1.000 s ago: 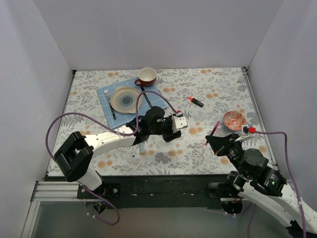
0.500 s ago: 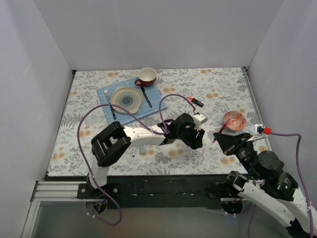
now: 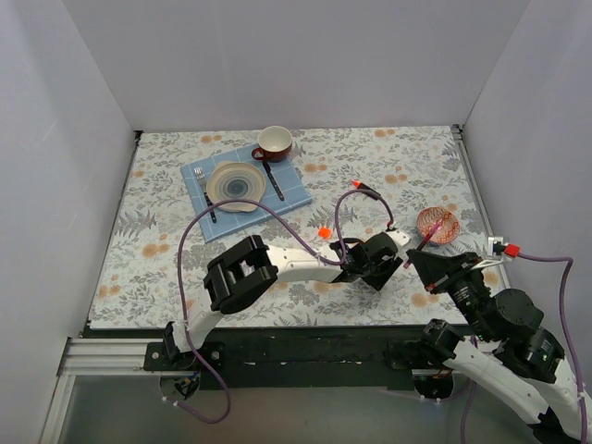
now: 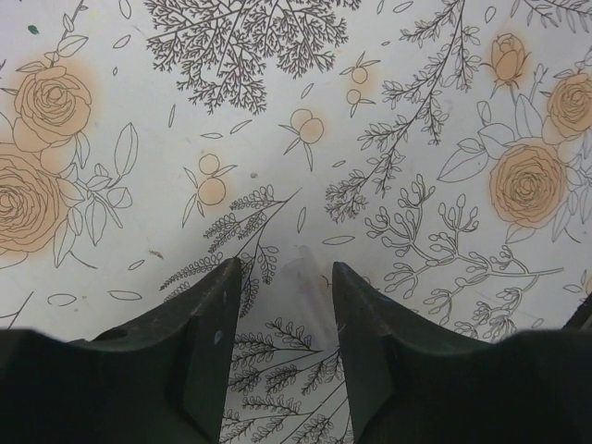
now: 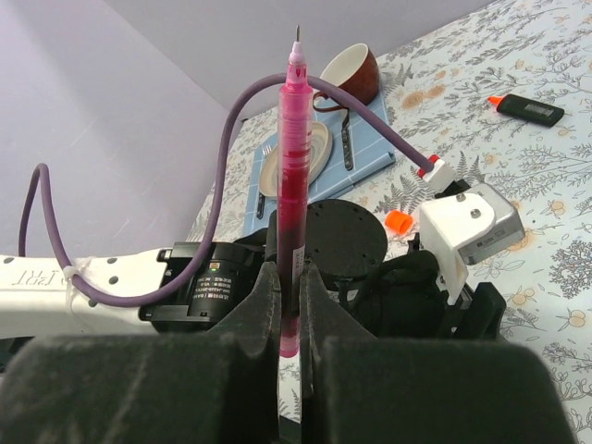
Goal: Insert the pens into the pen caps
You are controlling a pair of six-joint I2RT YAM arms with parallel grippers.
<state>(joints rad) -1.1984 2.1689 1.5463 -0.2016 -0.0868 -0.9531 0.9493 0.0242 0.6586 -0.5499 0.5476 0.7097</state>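
My right gripper [image 5: 289, 277] is shut on the thin maroon pen [image 5: 294, 176] and holds it upright, tip up; in the top view the right gripper [image 3: 419, 256] is at the front right with the pen [image 3: 415, 247]. My left gripper [image 4: 282, 277] is open, low over the cloth, its jaws either side of a small pale see-through cap [image 4: 310, 289]; the left gripper [image 3: 388, 248] is just left of the right one. The orange cap [image 3: 324, 232] lies behind the left arm. The black orange-tipped highlighter [image 3: 367, 190] lies farther back. The other pens and caps are out of view.
A small patterned bowl [image 3: 437, 225] stands just behind the right gripper. At the back left a blue mat [image 3: 289, 190] holds a plate [image 3: 236, 183], a fork and a dark knife, with a red cup [image 3: 275, 141] behind. The left arm's purple cable arches over the middle.
My left arm has moved a little to the right, closer to the right gripper, uncovering the orange cap. The right gripper has shifted slightly right with the maroon pen.
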